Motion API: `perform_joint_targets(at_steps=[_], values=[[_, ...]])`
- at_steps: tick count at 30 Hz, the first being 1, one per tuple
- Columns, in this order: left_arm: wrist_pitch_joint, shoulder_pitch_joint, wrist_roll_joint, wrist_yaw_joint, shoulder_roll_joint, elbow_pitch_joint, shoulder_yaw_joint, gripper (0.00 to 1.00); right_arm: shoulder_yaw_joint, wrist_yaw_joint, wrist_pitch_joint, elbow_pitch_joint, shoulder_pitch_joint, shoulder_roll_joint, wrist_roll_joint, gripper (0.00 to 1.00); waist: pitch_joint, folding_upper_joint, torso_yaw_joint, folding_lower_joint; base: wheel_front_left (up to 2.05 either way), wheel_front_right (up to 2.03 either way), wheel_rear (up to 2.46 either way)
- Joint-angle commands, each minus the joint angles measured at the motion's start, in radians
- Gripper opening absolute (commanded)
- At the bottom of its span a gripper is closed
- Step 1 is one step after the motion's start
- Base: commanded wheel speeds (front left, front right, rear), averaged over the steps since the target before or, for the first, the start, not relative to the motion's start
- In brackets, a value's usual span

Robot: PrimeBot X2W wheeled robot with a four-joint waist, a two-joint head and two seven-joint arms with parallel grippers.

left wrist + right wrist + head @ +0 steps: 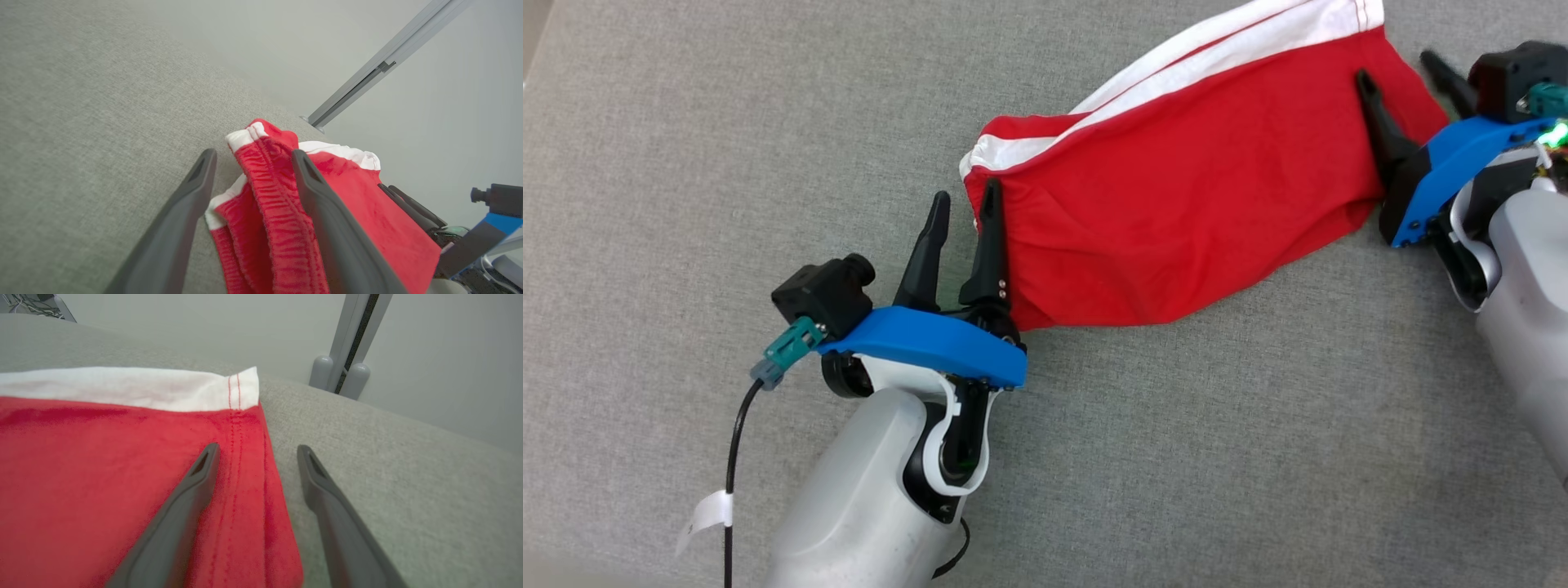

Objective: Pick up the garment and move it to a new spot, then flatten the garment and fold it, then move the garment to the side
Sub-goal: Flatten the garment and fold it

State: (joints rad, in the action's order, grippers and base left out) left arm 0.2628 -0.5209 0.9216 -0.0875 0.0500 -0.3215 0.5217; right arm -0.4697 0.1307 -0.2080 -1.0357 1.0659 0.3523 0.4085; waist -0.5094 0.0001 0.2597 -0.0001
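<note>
Now left pincer (967, 193) and right pincer (1395, 67) gape wide, holding nothing, astride opposite ends of red white-striped cloth garment (1176, 188) on grey fabric counter (686, 163); best lift away without snagging.

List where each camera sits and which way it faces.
Head view: on the head, looking down on the grey surface; red garment, left end effector, right end effector and forearms show.
Left wrist view: on the left wrist, looking along its own fingers at the garment's ribbed end.
Right wrist view: on the right wrist, looking along its own fingers at the garment's hemmed corner.
Shared: head and left wrist views both show the right end effector.
</note>
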Motion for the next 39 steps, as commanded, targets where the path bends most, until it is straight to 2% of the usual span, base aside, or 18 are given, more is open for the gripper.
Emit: perform_joint_targets(at_steps=[1, 4, 5, 6, 9, 12, 18, 27, 30, 34, 39], values=[[0.003, 0.014, -0.009, 0.0, 0.0, 0.003, -0.016, 1.0, -0.032, 0.0, 0.038, -0.015, -0.022, 0.004, 0.035, 1.0, 0.005, -0.0001, -0.004, 0.0001, 0.0, 0.0, 0.0], [0.003, 0.029, -0.019, -0.001, 0.0, 0.006, -0.03, 1.0, -0.1, 0.0, 0.114, -0.014, -0.053, 0.007, 0.098, 1.0, 0.012, -0.0001, -0.008, 0.0001, 0.0, 0.0, 0.0], [0.003, 0.034, -0.023, -0.001, 0.0, 0.006, -0.036, 1.0, -0.121, 0.0, 0.142, -0.01, -0.064, 0.005, 0.124, 0.96, 0.016, -0.0001, -0.009, 0.0001, 0.0, 0.0, 0.0], [0.003, 0.04, -0.03, -0.003, 0.001, 0.004, -0.042, 1.0, -0.145, 0.002, 0.171, -0.004, -0.075, 0.006, 0.149, 0.0, 0.02, -0.0001, -0.011, 0.0001, 0.0, 0.0, 0.0], [0.003, 0.049, -0.065, -0.01, 0.0, -0.002, -0.05, 1.0, -0.196, 0.001, 0.198, 0.021, -0.089, 0.029, 0.207, 0.0, 0.035, -0.0001, -0.02, 0.0001, 0.0, 0.0, 0.0], [0.003, 0.069, -0.115, -0.02, 0.0, -0.01, -0.064, 1.0, -0.197, 0.0, 0.14, 0.031, -0.091, 0.048, 0.265, 0.0, 0.062, -0.0001, -0.034, 0.0001, 0.0, 0.0, 0.0], [0.003, 0.129, -0.194, -0.02, 0.0, -0.033, -0.111, 1.0, -0.183, 0.0, 0.01, 0.048, -0.161, 0.031, 0.383, 0.0, 0.143, -0.0001, -0.086, 0.0001, 0.0, 0.0, 0.0], [0.003, 0.245, -0.281, 0.001, 0.0, -0.079, -0.18, 1.0, -0.177, 0.0, -0.052, 0.107, -0.345, 0.033, 0.518, 0.0, 0.265, -0.0001, -0.155, 0.0001, 0.0, 0.0, 0.0], [0.003, 0.272, -0.293, 0.01, 0.0, -0.086, -0.196, 1.0, -0.162, 0.0, -0.057, 0.132, -0.378, 0.035, 0.527, 0.0, 0.283, -0.0001, -0.165, 0.0001, 0.0, 0.0, 0.0], [0.003, 0.293, -0.291, 0.016, 0.001, -0.093, -0.201, 1.0, -0.126, 0.0, -0.057, 0.203, -0.364, 0.024, 0.473, 0.0, 0.292, -0.0001, -0.164, 0.0001, 0.0, 0.0, 0.0], [0.003, 0.294, -0.281, 0.021, 0.001, -0.104, -0.168, 1.0, -0.142, 0.0, -0.058, 0.301, -0.335, -0.048, 0.399, 0.0, 0.299, -0.0001, -0.13, 0.0001, 0.0, 0.0, 0.0]])
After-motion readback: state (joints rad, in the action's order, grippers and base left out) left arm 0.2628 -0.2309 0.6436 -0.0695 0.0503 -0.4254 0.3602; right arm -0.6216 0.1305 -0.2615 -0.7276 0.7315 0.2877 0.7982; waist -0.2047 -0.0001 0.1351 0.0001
